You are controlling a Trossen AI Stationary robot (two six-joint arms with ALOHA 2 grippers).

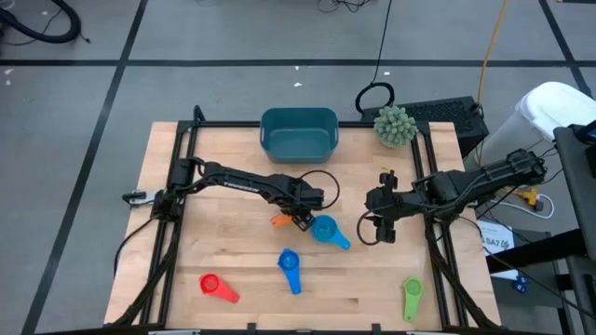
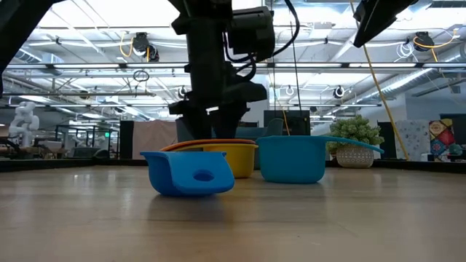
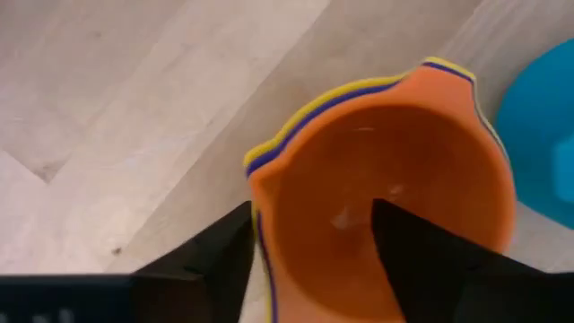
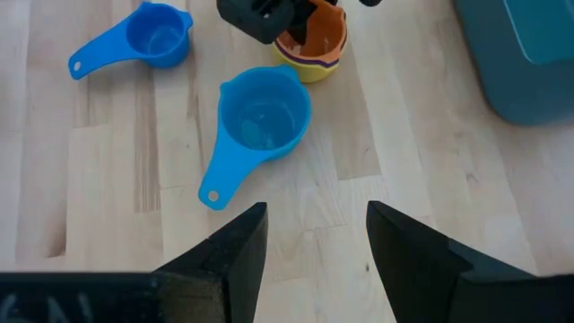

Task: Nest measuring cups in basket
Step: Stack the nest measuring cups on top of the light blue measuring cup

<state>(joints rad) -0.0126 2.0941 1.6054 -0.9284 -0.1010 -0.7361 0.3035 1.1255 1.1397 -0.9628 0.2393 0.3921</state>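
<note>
A nested stack, orange cup [image 3: 395, 161] inside dark blue and yellow ones, stands on the table mid-table [image 1: 279, 221] and shows in the low view [image 2: 231, 160]. My left gripper [image 3: 309, 224] is open over it [image 1: 300, 212], one finger inside the orange bowl and one outside the stack's wall. A light blue cup [image 1: 326, 230] sits just right of the stack, with a blue cup [image 1: 290, 268] nearer. A red cup [image 1: 217, 287] and a green cup [image 1: 412, 298] lie at the near edge. The teal basket [image 1: 298, 132] stands at the far edge. My right gripper [image 4: 316, 224] hovers open, right of the cups [image 1: 380, 228]. My left gripper comes from above, pointing down, and straddles the stack's wall [image 3: 262, 193]. One finger [image 3: 421, 260] is inside the orange bowl and the other [image 3: 215, 260] is outside. Whether either finger touches the wall, I cannot tell. The stack rests upright on the table.
A spiky green plant ball [image 1: 395, 124] sits in a pot at the far right corner, beside the basket. Black frame rails run along the table's left, right and far sides. Bare wood lies between the stack and the basket, and at the near left.
</note>
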